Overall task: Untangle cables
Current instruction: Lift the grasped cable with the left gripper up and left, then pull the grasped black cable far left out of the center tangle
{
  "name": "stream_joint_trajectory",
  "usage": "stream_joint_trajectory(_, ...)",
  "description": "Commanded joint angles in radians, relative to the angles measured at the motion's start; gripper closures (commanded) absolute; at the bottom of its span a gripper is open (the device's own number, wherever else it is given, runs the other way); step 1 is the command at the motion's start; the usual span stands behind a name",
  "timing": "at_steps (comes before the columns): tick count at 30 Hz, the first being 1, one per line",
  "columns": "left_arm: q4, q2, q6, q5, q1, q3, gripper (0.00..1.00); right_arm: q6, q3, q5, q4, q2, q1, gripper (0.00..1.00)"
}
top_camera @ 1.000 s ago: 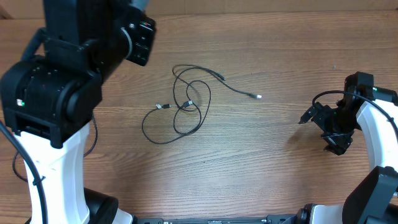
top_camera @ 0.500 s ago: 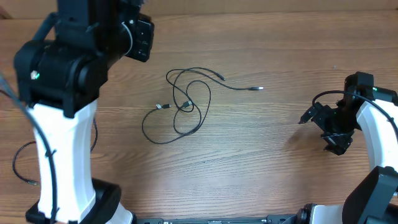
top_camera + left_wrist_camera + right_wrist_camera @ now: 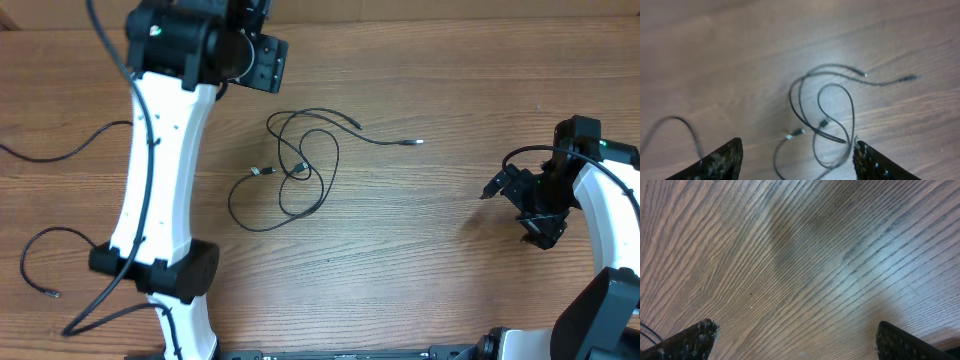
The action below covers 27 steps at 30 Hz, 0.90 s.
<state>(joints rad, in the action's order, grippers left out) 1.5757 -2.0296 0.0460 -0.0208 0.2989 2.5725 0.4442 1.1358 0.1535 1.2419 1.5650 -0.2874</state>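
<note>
The cables point(image 3: 300, 160) lie in a loose tangle of thin black loops at the table's middle. One silver-tipped end point(image 3: 418, 142) trails out to the right, and small plugs point(image 3: 262, 171) lie inside the loops. The left wrist view shows the same tangle point(image 3: 825, 115) below and ahead of my left gripper point(image 3: 797, 165), whose jaws stand apart with nothing between them. In the overhead view that gripper point(image 3: 262, 60) is up at the far side, left of the tangle. My right gripper point(image 3: 517, 213) hangs open over bare wood point(image 3: 800, 280) far to the right.
Another thin black cord point(image 3: 35, 262) curls near the left edge, ending in a plug point(image 3: 50, 293). A further cord point(image 3: 60, 150) runs from the left edge toward the left arm point(image 3: 160, 180). The left arm's base point(image 3: 175, 280) stands at the front left.
The left arm has swung from close under the camera down toward the table, and its jaws have opened. The tangle's upper loop shifted left and its silver-tipped end moved slightly up. Right arm unmoved.
</note>
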Motion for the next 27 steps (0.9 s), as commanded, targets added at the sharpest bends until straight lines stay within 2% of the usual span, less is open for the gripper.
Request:
stream_joint_trajectory(1,0.020,-0.061,0.048,0.085,-0.008,0.008,0.28,-0.005,0.002,0.005,-0.003,0.003,-0.002,0.00)
stream_joint_trajectory(4,0.042,-0.111,0.055,0.144,-0.013,0.008,0.28,-0.005,0.002,0.005,-0.005,0.003,-0.002,0.00)
stream_joint_trajectory(9,0.080,-0.193,0.117,0.152,-0.021,0.008,0.32,-0.005,0.002,0.005,-0.005,0.003,-0.002,0.00)
stream_joint_trajectory(12,0.109,-0.240,0.158,0.152,-0.030,0.008,0.27,-0.005,0.002,0.005,-0.005,0.003,-0.002,0.00)
stream_joint_trajectory(27,0.114,-0.336,0.205,0.179,-0.039,-0.079,0.28,-0.008,0.002,0.005,-0.006,0.003,-0.002,0.00)
